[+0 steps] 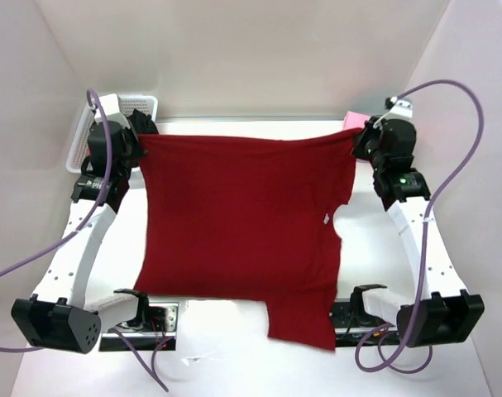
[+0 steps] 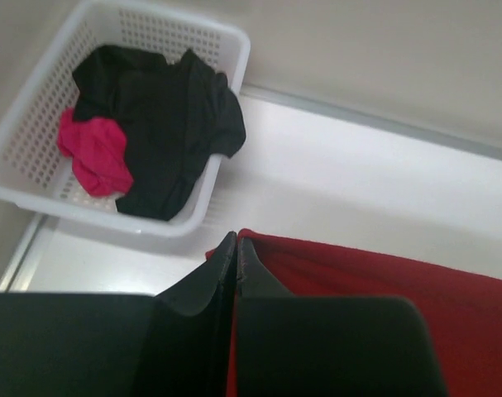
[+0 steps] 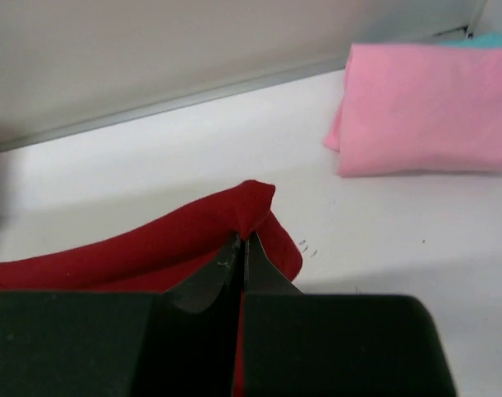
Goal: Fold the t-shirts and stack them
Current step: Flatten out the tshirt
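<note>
Nearest to my bases, one sleeve point(image 1: 300, 318) of the dark red shirt point(image 1: 242, 223) hangs over the near edge of the counter point(image 1: 368, 248), between my two arms. From there the shirt spreads wide in the air above the middle of the white counter. Its neck opening faces my right side, and a small white label point(image 1: 325, 219) shows at the neckline.

Farther out, I hold the shirt's far edge taut by its two corners. My left end effector point(image 1: 137, 141) has its fingers pressed together on the far left corner; in the left wrist view the black fingertips point(image 2: 236, 248) meet with red cloth caught between them. My right end effector point(image 1: 358, 136) is likewise pinched tight on the far right corner, where the cloth bunches into a small peak above the fingertips point(image 3: 241, 248). That far edge is well above the counter.

Beyond my left end effector, in the far left corner, stands a white plastic basket point(image 2: 110, 217). It holds a crumpled black shirt point(image 2: 164, 124) that drapes over one rim, with a magenta shirt point(image 2: 93, 153) bunched beside it. Beyond my right end effector, near the back wall, lies a light pink shirt point(image 3: 424, 107) folded square, apart from the red one. A sliver of teal cloth point(image 3: 490, 39) shows at its far edge.
</note>
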